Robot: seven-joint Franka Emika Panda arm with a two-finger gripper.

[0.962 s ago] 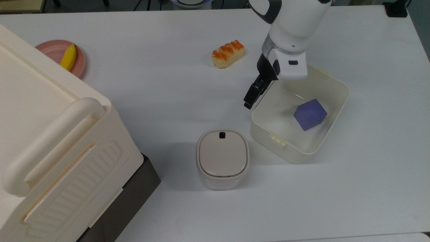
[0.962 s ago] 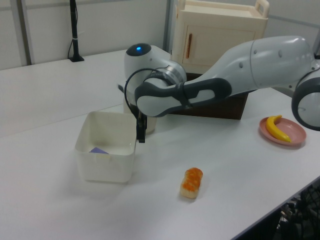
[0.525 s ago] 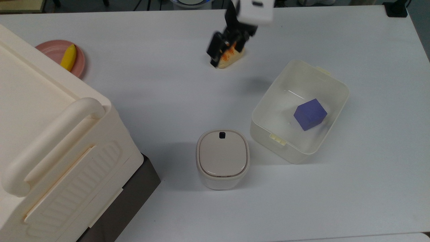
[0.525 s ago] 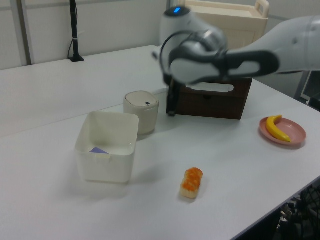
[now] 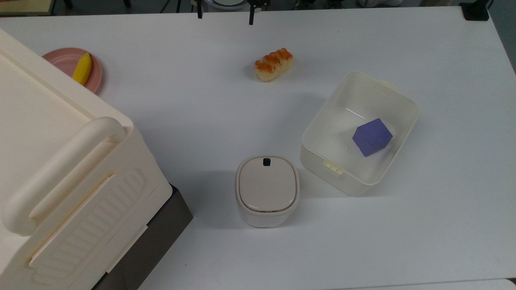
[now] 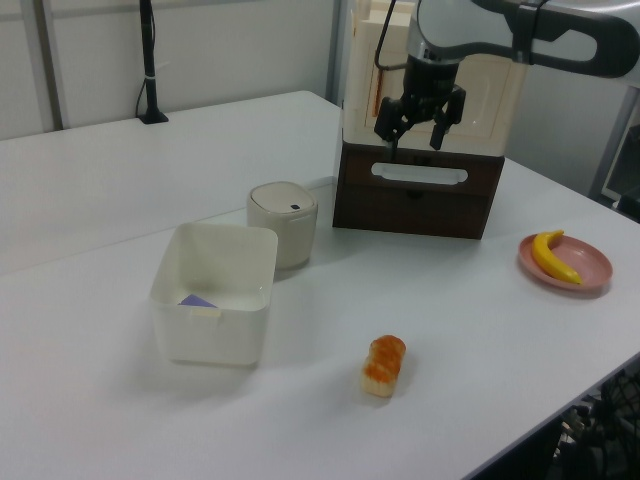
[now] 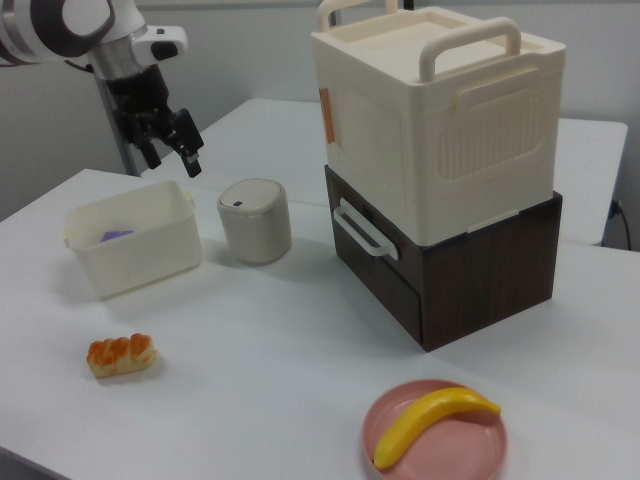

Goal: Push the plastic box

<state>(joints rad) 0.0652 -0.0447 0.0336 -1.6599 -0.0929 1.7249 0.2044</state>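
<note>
Currently the gripper (image 6: 418, 124) hangs high with fingers spread (holding nothing), well apart from the plastic box (image 5: 358, 133) at the top view's right; a straight descent would stay clear of the lidded bin (image 5: 267, 189).

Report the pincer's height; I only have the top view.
Observer: The pincer hangs high above the table, well clear of the box.
Operator: Give me its jaws.
Observer: Open, holding nothing.
Operator: Say what the crate stands on.
Observer: The crate sits on a dark wooden drawer unit.
</note>
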